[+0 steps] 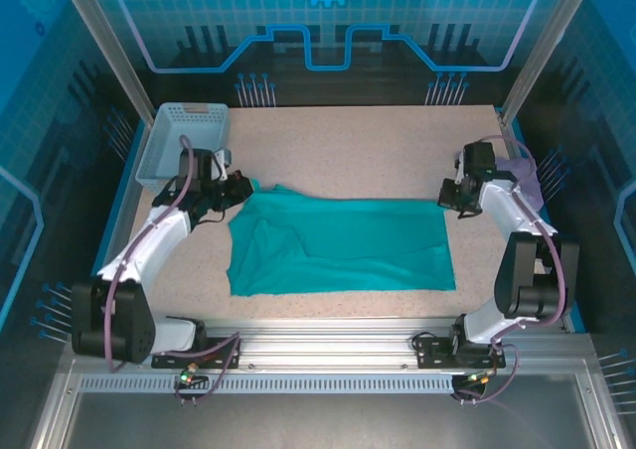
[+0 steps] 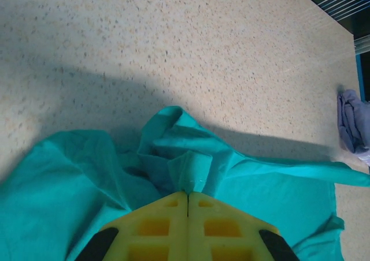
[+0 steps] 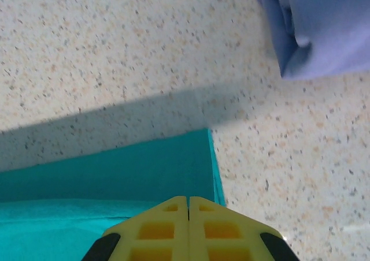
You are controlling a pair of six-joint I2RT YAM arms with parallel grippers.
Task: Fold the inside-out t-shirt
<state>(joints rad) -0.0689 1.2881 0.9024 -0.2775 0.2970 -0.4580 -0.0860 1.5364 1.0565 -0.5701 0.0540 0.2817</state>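
Nearby, a pale slotted basket (image 1: 184,143) sits at the table's far-left corner and a lavender garment (image 1: 525,171) at the right edge, both apart from the teal t-shirt (image 1: 338,245). Shirt lies mid-table, long axis left-right, mostly flat, far-left part bunched. Left gripper (image 2: 188,193) is clamped on that bunch. Right gripper (image 3: 188,198), jaws together, sits at the shirt's far-right corner; pinch not discernible. Speckled beige table (image 1: 397,136); blue-lit enclosure.

The t-shirt (image 1: 338,245) is teal-green, plain, soft cloth. It lies spread near the middle of the surface in a rough rectangle – flat on the right, with loose folds on the left. The far-left corner is bunched, and a small peak of cloth is pinched in the closed left tool (image 2: 188,194). The far-right corner runs under the closed right tool (image 3: 188,198).
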